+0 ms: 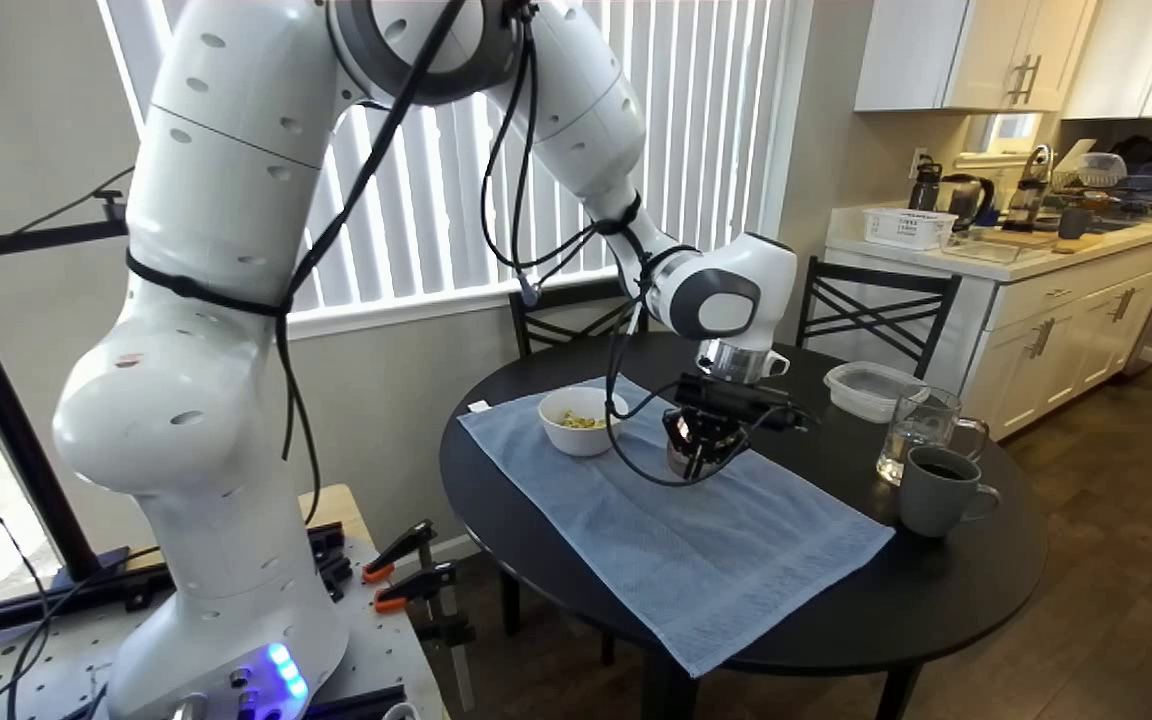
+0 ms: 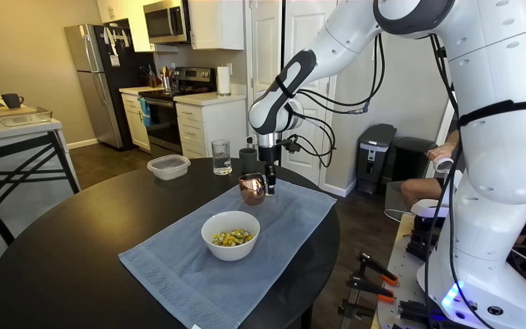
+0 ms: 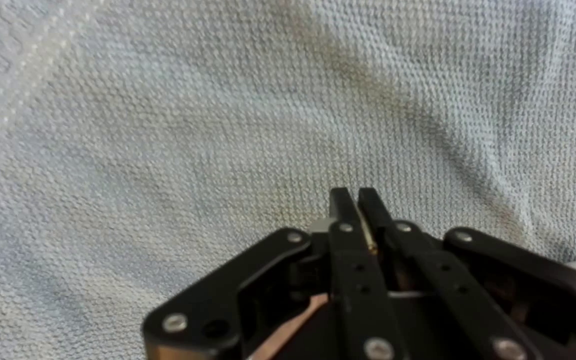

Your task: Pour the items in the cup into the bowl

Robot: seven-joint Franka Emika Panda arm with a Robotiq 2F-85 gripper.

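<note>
The copper cup [image 2: 251, 191] stands upright on the blue towel; in an exterior view it is mostly hidden behind the gripper [image 1: 693, 462]. Its inside does not show. The white bowl [image 2: 229, 252] stands on the towel apart from the cup, with small yellow pieces in it; it also shows in an exterior view [image 1: 568, 440]. My gripper [image 2: 270, 188] points down at the cup's handle side. In the wrist view the fingers of the gripper [image 3: 353, 194] are nearly together with the thin golden handle [image 3: 369, 242] between them. A copper strip of the cup shows below.
The blue towel [image 1: 736, 570] lies on a round black table [image 2: 85, 242]. A clear plastic container [image 2: 169, 171], a glass pitcher [image 2: 221, 162] and a grey mug [image 1: 939, 492] stand past the cup. Black chairs [image 1: 876, 310] surround the table. A person's hand [image 2: 443, 150] shows behind the robot base.
</note>
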